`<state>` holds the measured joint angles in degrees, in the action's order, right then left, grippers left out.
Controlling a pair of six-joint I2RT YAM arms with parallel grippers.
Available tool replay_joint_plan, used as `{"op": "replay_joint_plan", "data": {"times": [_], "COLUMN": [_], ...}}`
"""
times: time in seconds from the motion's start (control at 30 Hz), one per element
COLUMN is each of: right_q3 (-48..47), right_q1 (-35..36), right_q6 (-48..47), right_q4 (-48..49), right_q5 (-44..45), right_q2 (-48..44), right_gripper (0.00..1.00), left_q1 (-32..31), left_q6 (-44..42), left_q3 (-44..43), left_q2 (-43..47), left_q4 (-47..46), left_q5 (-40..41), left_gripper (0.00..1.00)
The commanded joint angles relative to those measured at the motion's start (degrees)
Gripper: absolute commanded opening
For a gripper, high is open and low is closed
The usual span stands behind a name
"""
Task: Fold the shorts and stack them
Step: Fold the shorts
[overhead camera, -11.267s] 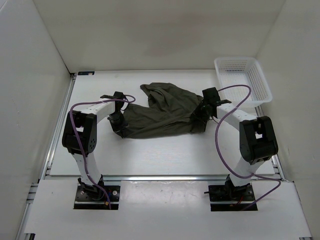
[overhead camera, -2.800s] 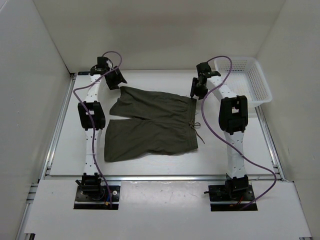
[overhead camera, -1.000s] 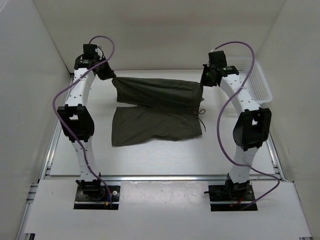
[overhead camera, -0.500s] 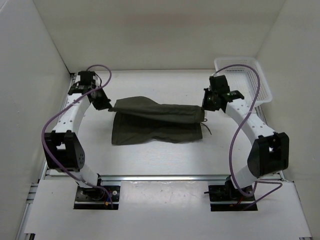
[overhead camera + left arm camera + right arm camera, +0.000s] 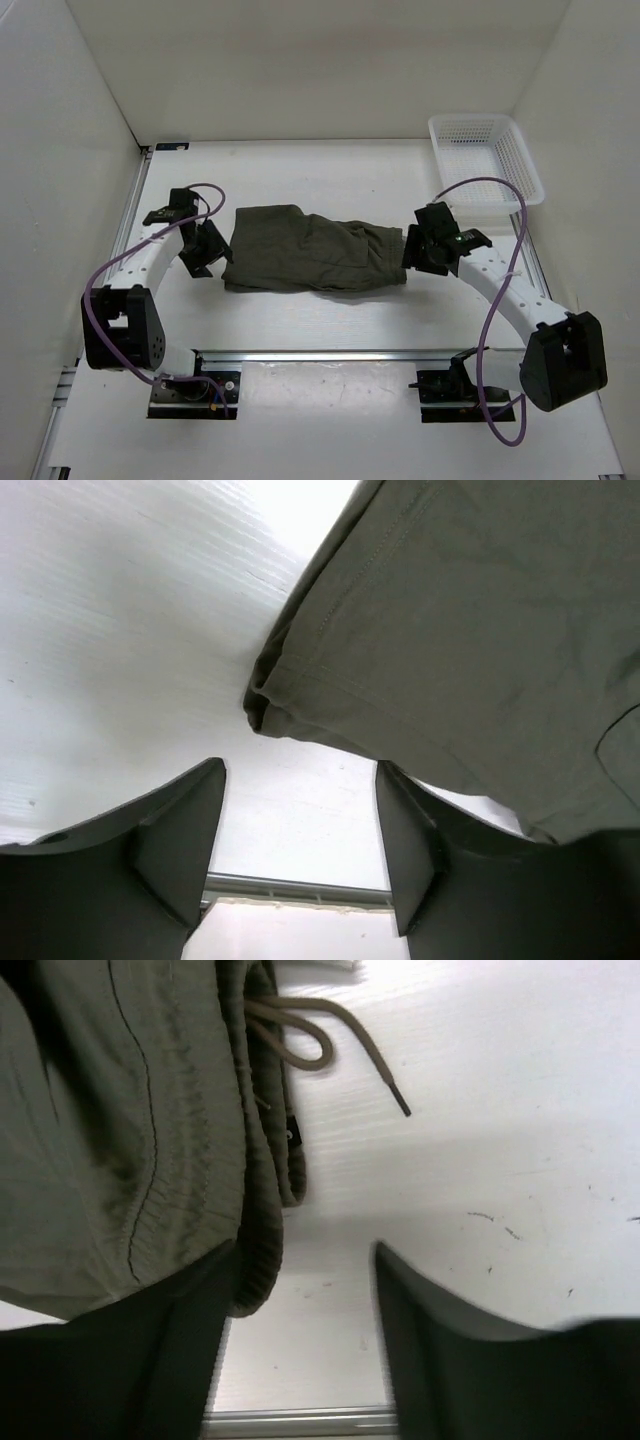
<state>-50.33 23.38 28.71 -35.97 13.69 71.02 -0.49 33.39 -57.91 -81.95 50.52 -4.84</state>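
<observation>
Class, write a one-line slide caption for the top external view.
Left gripper and right gripper, both open, flank the folded shorts.

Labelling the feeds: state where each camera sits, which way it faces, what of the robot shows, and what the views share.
Top: fixed above and behind the arms, looking down on the table, folded shorts and basket; left arm and right arm show whole.
Left wrist: on the left arm, looking down past the open left claw at the shorts' leg hem.
Right wrist: on the right arm, looking down past the open right claw at the waistband and cord.
Shared: all three see the shorts.
</observation>
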Motion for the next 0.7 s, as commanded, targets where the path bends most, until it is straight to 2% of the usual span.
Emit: {"op": "replay_joint_plan", "data": {"times": [0.0, 0.03, 0.07, 0.13, 0.2, 0.3, 0.33, 0.4, 0.5, 0.67], "right_q3": [-3.9, -4.51, -5.91, -7.32, -10.04, -13.12, -13.65, -14.18, -14.19, -12.52], "right_q1": [0.18, 0.18, 0.18, 0.18, -1.31, -2.89, -2.9, -3.51, -4.03, -4.56], "right_q6": [1.35, 1.35, 1.35, 1.35, -0.14, -1.19, -1.2, -1.2, -1.2, -1.2], "right_q4": [0.46, 0.46, 0.46, 0.46, 0.99, 0.99, 0.99, 1.51, 2.04, 2.04], "right_q5": [2.74, 2.22, 1.26, -0.94, -5.05, -8.67, -9.99, -11.05, -12.11, -12.11], "right_q2": [-0.8, 0.07, 1.3, 2.88, 6.29, 10.09, 10.71, 11.33, 11.33, 8.88], "right_gripper": [0.56, 0.42, 0.36, 0.25, 0.25, 0.47, 0.58, 0.66, 0.72, 0.72], "left_q1": [-0.3, -0.3, -0.3, -0.3, -0.3, -1.0, -1.52, -1.53, -1.01, -1.0], "left_q6": [0.19, 0.19, 0.19, 0.19, 0.19, -0.34, -0.34, -0.34, -0.34, 1.86], "left_q3": [-1.06, -1.76, -1.77, -2.99, -3.69, -5.2, -5.8, -6.59, -7.22, -6.07], "left_q2": [3.99, 3.04, 2.24, -1.35, -4.08, -6.99, -8.3, -9.97, -14.28, -19.46], "left_q4": [-0.51, -0.51, -0.51, -0.51, -0.51, -0.51, -0.51, -1.03, -1.82, -5.08], "left_q5": [1.77, 2.46, 2.47, 3.43, 3.96, 5.01, 6.41, 7.82, 7.31, 2.91], "left_gripper": [0.66, 0.62, 0.58, 0.58, 0.62, 0.63, 0.68, 0.74, 0.78, 0.78]}}
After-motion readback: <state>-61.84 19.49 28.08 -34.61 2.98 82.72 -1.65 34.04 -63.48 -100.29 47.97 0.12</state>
